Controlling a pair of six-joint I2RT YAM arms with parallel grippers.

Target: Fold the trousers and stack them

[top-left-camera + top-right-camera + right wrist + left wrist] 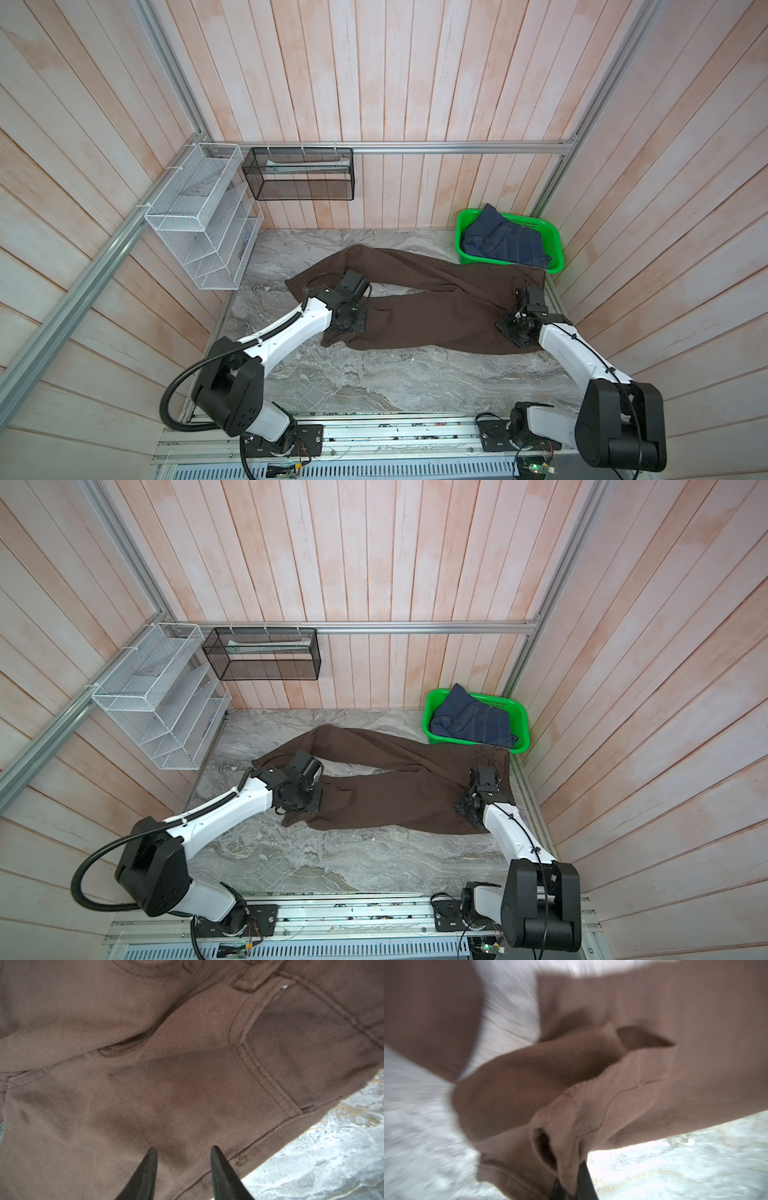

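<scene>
The trousers [436, 316] lie spread across the far half of the bench [374, 382], waist at the right by the basket [462, 232], legs running left. The left arm [286, 328] stretches in low from the near corner, wrist bent down, jaws clamped on the near leg's hem. The right arm [573, 353] angles down over the waist, jaws apart above the cloth.

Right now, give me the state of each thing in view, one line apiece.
trousers: unfolded, spread out, legs apart
left gripper: shut on a trouser leg's hem
right gripper: open, over the waist end
jeans: crumpled in the green basket
green basket: upright, holding the jeans
</scene>
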